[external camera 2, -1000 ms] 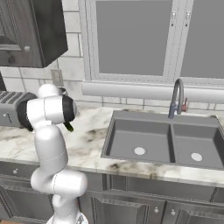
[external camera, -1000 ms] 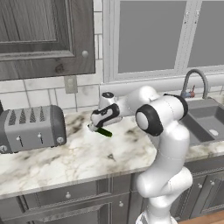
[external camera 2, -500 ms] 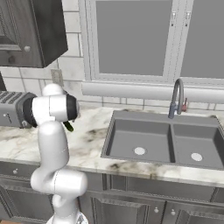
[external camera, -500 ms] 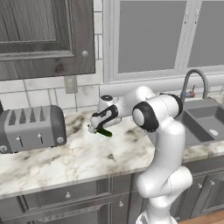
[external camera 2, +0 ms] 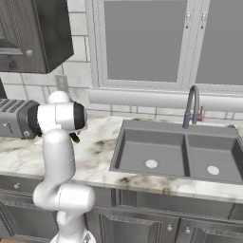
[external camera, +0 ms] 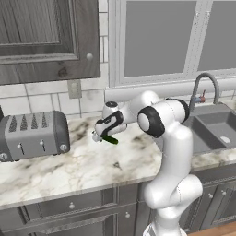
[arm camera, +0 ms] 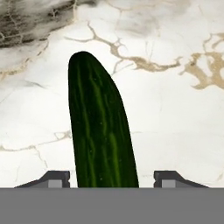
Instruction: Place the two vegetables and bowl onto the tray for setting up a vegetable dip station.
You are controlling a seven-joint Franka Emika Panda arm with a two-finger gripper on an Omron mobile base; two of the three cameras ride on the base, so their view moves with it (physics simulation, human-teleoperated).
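The end effector (arm camera: 112,178) straddles the dark green vegetable (arm camera: 101,131) lying on the marble counter (arm camera: 175,118), jaws parted with a gap on each side, nothing clamped yet. To do this well, close squarely across its width near the middle before lifting. It is glossy, deep green with paler streaks, rounded at the tip, between toaster (external camera: 33,134) and sink (external camera 2: 175,154).

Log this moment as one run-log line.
phase: grasping | target: cucumber | gripper: fingers astride it, gaps both sides | surface: marble counter
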